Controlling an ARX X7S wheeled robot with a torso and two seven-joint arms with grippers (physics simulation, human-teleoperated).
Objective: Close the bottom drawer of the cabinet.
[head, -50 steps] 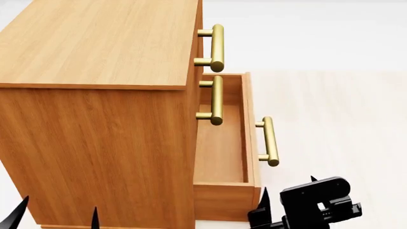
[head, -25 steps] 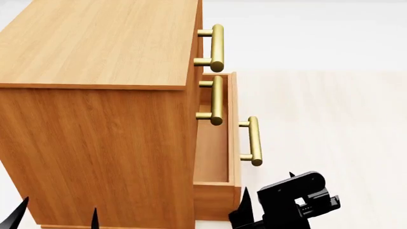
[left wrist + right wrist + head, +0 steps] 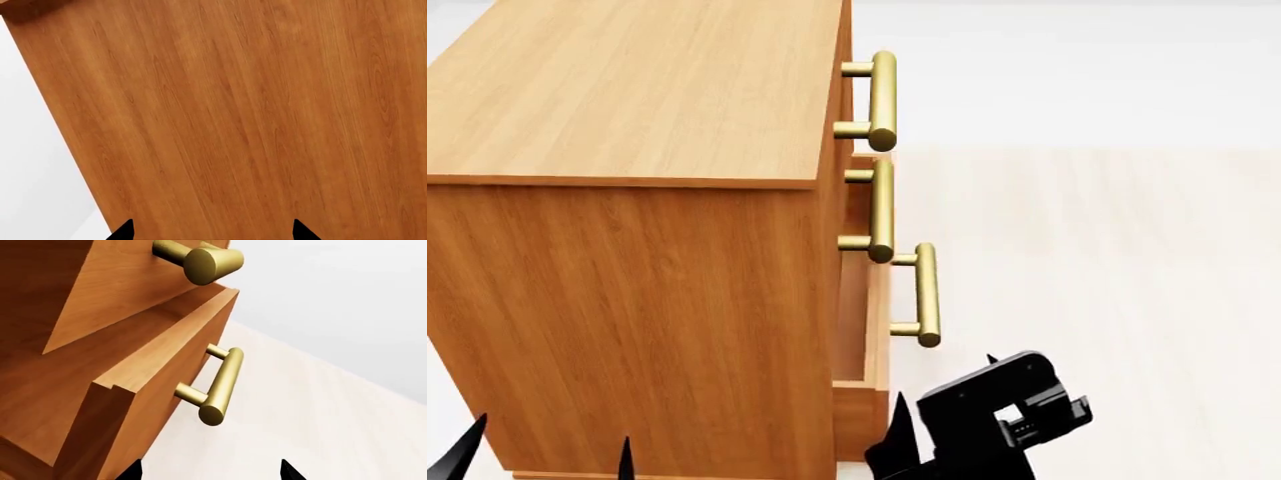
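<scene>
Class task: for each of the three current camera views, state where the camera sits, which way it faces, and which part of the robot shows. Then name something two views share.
Head view: from the robot's head, facing forward and down on the cabinet; right gripper shows.
Left wrist view: on the left arm, facing the cabinet's plain side; only black fingertips show.
Right wrist view: on the right arm, facing the bottom drawer; fingertips show.
Shared: head and right wrist views both show the bottom drawer's brass handle.

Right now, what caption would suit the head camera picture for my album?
Right gripper beside the bottom drawer, left slightly open on the wooden cabinet.
</scene>
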